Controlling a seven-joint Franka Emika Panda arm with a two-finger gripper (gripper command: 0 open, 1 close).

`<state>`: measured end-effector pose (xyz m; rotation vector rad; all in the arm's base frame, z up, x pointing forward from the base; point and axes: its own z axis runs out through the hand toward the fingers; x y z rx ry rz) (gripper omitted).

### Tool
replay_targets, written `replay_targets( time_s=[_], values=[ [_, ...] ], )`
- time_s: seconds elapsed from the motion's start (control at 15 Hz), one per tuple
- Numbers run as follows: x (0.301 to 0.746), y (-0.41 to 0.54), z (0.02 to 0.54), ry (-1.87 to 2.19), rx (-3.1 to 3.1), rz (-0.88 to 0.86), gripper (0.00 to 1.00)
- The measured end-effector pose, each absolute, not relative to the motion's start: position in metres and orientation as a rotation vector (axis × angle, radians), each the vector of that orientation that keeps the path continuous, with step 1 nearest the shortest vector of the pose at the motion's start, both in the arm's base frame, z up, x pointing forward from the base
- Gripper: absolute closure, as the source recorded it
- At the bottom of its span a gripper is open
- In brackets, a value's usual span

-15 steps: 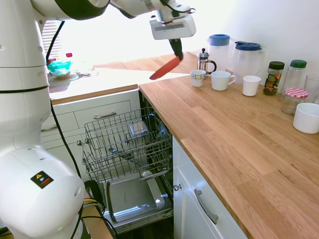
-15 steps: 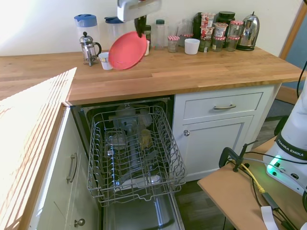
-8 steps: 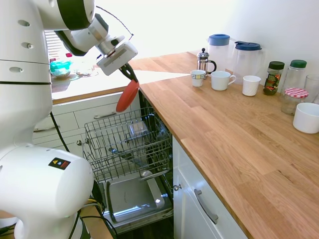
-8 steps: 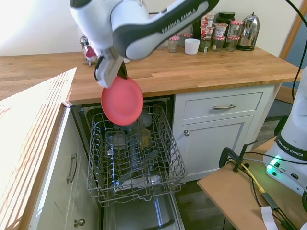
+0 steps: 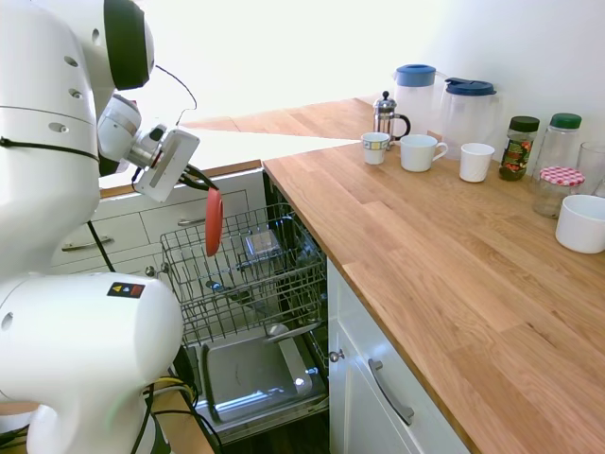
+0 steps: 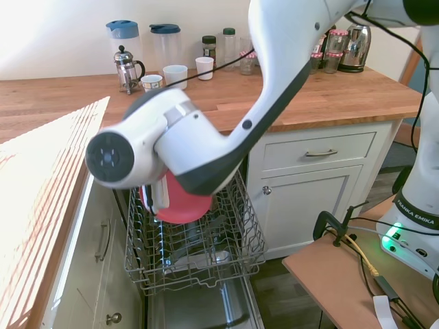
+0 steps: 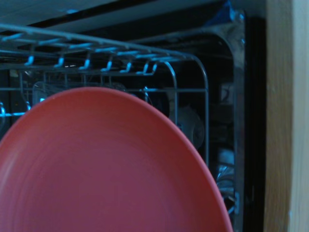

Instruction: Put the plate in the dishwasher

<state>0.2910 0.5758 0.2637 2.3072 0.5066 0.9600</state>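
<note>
Plate hanging on edge over the pulled-out dishwasher rack

The tool (image 5: 196,178) is pinching the coral plate (image 5: 214,221) by its upper rim, holding it upright so it can slot between the tines, above the wire rack's (image 5: 284,280) near edge in the open dishwasher (image 5: 255,378), beside the desk (image 5: 425,255).

The wooden counter (image 5: 444,255) carries a French press (image 5: 386,115), two blue-lidded jugs (image 5: 417,90), three white cups (image 5: 423,152), jars (image 5: 518,148) and a white bowl (image 5: 581,223), all well off from the jaws. The wire rack (image 5: 248,274) sits pulled out just below the jaws, dishes inside.
</note>
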Motion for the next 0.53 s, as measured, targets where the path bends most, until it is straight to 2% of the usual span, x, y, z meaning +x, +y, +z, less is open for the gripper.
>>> replay_targets(
  time_s=[0.2, 0.53],
  values=[
    [0.276, 0.595, 0.226, 0.632, 2.234, 0.952, 1.00],
    [0.275, 0.619, 0.180, 0.686, 2.213, 0.859, 1.00]
  ],
)
